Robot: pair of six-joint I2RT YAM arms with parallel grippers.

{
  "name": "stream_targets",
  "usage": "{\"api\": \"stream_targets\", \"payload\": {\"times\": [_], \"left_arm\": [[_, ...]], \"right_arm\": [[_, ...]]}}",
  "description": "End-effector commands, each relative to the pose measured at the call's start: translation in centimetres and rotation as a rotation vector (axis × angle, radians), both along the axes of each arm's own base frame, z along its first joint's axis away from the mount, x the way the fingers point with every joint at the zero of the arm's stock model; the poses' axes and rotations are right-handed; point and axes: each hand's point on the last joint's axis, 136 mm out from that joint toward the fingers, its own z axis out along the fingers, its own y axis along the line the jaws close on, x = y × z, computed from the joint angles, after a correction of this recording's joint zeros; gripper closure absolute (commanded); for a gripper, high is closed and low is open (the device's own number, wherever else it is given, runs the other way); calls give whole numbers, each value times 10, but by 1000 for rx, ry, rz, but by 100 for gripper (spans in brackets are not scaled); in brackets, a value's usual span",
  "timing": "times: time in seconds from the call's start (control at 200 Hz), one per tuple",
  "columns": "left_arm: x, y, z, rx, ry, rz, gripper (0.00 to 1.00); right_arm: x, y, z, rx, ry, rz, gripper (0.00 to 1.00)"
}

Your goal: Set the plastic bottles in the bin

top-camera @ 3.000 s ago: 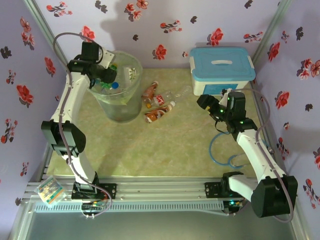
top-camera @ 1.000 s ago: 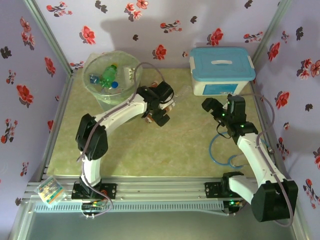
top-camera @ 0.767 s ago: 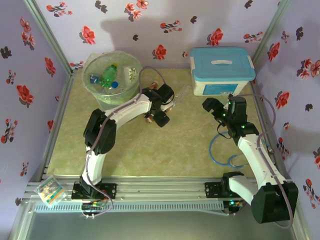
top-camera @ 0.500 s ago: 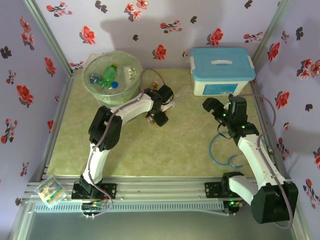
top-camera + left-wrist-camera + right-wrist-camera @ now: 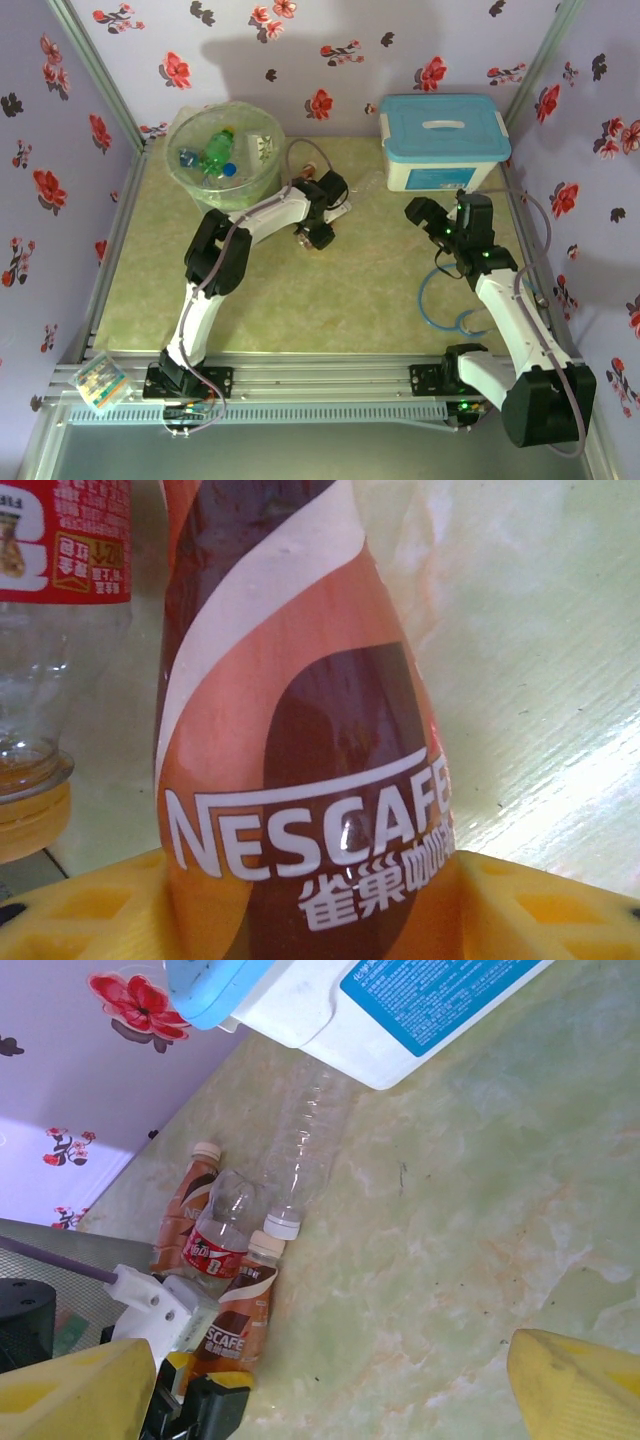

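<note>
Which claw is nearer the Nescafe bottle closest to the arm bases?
Left. The left claw straddles that Nescafe bottle, a finger on each side; the right claw hangs well off to its right, in front of the white box.

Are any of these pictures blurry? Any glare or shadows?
Left wrist: the coffee bottle is very near the lens and slightly soft; glare whitens the table at right. Right wrist: the yellow fingers at the bottom corners blur. Top external: evenly lit, a soft shadow on the back wall.

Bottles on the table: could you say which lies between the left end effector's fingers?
The Nescafé bottle nearest the arms' bases; the other Nescafé bottle lies farther back.
</note>
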Motion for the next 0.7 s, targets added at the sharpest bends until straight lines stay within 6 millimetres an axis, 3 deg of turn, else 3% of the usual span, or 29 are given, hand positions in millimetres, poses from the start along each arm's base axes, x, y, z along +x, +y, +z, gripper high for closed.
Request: {"api": "stream_targets", "payload": {"times": [0.0,0.11,0.22,0.44,0.565,0.695], "left_arm": [[1,1,11,-25,-7,10,43],[-7,3,27,-31,-11,9,44],[-19,-3,60,-70,-48,-14,45],[-43,-7,163,-253,-120,-16,54],[-50,4,223,-337,-190,10,56],[-53,25,270,-408,-258,55,57]], "right_arm": [[-2,-4,1,-19,-11,1,8],[-1,-3,0,-13,-11,1,8],[-1,-3,0,-10,-11,-3,8],[1,-3,-7,5,-2,-13,9],[3,-2,-9,7,3,-8,9],[6,-1,-11,8,6,-6,9]]}}
